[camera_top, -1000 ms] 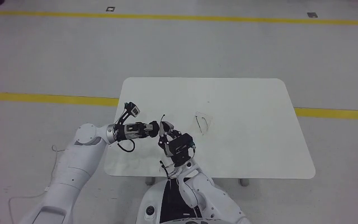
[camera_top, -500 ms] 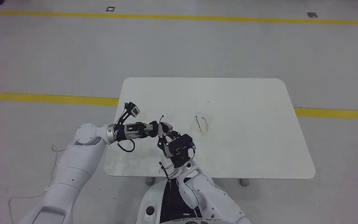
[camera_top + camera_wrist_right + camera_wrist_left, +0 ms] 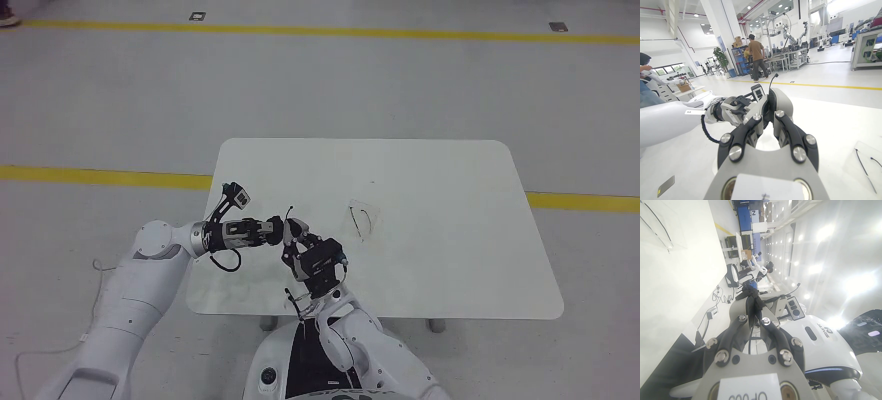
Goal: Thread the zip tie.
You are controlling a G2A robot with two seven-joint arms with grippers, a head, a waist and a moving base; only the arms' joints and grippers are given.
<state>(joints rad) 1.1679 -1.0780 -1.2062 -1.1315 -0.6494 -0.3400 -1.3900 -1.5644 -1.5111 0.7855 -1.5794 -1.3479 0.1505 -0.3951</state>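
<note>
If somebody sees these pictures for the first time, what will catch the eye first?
The two hands meet above the near left part of the white table: the right hand is shut on a black zip tie whose head sticks up, the left hand close beside it. Spare ties lie farther right.

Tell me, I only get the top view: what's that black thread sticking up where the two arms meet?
Observer: It's the zip tie. The right wrist view shows the right gripper pinching it, its head end poking up past the fingertips.
Operator: Is the other claw gripping it too?
Observer: Seemingly yes. In the left wrist view the left gripper is closed, with a thin black strand running back between its fingers.
Operator: And that faint patch nearby?
Observer: A clear bag lying flat on the table, with spare black ties inside.
</note>
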